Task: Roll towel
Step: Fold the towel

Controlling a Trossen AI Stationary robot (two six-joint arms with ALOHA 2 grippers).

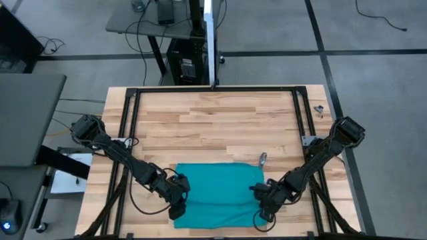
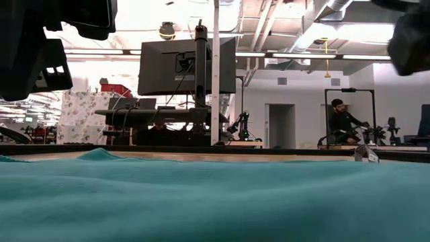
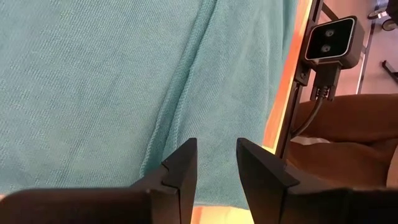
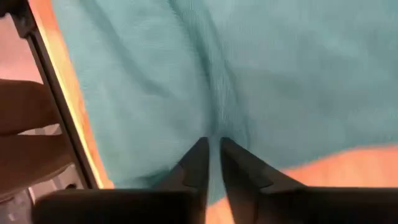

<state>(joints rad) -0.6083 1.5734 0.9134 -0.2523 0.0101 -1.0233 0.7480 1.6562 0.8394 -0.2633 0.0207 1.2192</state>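
The teal towel (image 1: 220, 193) lies spread flat on the wooden table (image 1: 213, 120), close to its near edge, and fills the foreground of the low view (image 2: 215, 202). My left gripper (image 1: 179, 207) is open over the towel's left near part; in its wrist view (image 3: 216, 152) the fingers stand above the cloth (image 3: 93, 81) beside a long ridge. I cannot tell whether they touch it. My right gripper (image 1: 263, 212) is at the towel's right near part, shut on a gathered ridge of cloth (image 4: 214, 146). My right gripper pinches a small raised fold of the towel (image 4: 214, 127) between its two fingers, near the towel's right edge and near corner. The fingers come from above, slanting down. Creases run from the fingers into the cloth, and the rest of the towel lies on the table.
A small metal object (image 1: 263, 159) lies just past the towel's far right corner. A black frame (image 1: 133, 93) borders the table. The low camera (image 3: 329, 40) sits at the near edge. Bare wood lies beyond the towel's far edge (image 1: 213, 127).
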